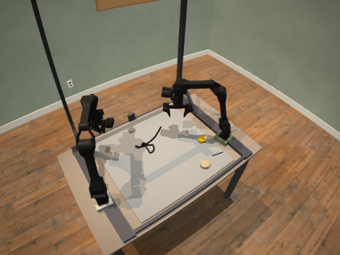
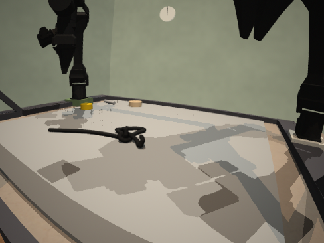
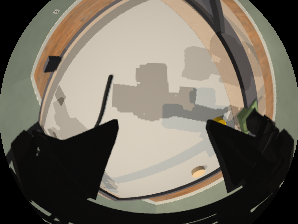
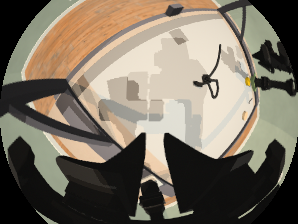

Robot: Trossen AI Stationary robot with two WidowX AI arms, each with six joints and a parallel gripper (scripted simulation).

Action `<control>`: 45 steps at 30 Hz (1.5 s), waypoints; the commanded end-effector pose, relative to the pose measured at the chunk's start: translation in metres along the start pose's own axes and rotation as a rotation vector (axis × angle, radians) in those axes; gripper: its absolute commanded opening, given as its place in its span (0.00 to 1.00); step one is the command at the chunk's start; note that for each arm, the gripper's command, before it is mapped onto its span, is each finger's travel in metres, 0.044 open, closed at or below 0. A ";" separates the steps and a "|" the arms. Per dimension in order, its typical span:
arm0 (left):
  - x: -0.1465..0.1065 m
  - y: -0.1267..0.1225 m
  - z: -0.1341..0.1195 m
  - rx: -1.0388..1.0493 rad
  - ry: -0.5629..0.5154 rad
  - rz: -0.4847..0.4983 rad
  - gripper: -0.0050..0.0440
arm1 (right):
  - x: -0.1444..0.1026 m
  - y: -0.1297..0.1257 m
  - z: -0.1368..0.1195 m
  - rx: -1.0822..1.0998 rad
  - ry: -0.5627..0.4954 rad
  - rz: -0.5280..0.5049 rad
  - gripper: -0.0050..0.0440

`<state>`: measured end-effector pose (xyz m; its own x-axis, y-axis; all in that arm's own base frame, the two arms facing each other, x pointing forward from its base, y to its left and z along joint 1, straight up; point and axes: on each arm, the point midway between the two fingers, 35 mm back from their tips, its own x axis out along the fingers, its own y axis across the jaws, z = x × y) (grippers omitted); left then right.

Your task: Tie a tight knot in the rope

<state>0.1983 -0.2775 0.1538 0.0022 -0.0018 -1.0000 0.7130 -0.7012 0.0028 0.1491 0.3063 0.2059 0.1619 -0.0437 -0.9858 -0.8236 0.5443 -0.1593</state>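
A black rope (image 1: 144,144) (image 2: 86,132) (image 3: 105,100) (image 4: 206,79) lies on the pale mat. It has a crossing with a loop and a short end at one side, and a long tail at the other. The crossing looks bunched, with the loop open. My left gripper (image 1: 177,116) (image 2: 64,72) (image 3: 164,124) is wide open and empty, above the table beyond the tail's end. In its wrist view a finger hides the crossing. My right gripper (image 1: 101,131) (image 2: 249,39) (image 4: 154,136) is slightly open and empty, raised over the table's other side, away from the rope.
A yellow round piece (image 1: 201,139) (image 2: 86,106) lies near the left arm's green base (image 1: 223,138). A tan disc (image 1: 205,164) (image 2: 135,103) and a small grey rod (image 1: 217,152) lie near the table edge. Dark rails border the table and upright posts stand behind it.
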 end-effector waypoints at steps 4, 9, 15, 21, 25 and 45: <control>-0.008 -0.001 0.001 0.008 -0.005 0.020 1.00 | -0.008 -0.002 -0.001 0.007 -0.024 0.004 0.28; -0.008 -0.001 0.001 0.008 -0.005 0.020 0.80 | -0.008 -0.002 -0.001 0.007 -0.024 0.004 0.28; -0.008 -0.001 0.001 0.008 -0.005 0.020 0.51 | -0.008 -0.002 -0.001 0.007 -0.024 0.004 0.28; -0.008 -0.001 0.001 0.008 -0.005 0.020 0.36 | -0.008 -0.002 -0.001 0.007 -0.024 0.004 0.28; -0.008 -0.001 0.001 0.008 -0.005 0.020 0.36 | -0.008 -0.002 -0.001 0.007 -0.024 0.004 0.28; -0.008 0.000 0.001 0.057 -0.004 0.023 0.28 | -0.008 -0.002 -0.001 0.007 -0.024 0.004 0.23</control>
<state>0.1973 -0.2770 0.1547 0.0024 -0.0021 -1.0000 0.7046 -0.7096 0.0031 0.1491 0.3063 0.2059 0.1619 -0.0437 -0.9858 -0.8236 0.5443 -0.1593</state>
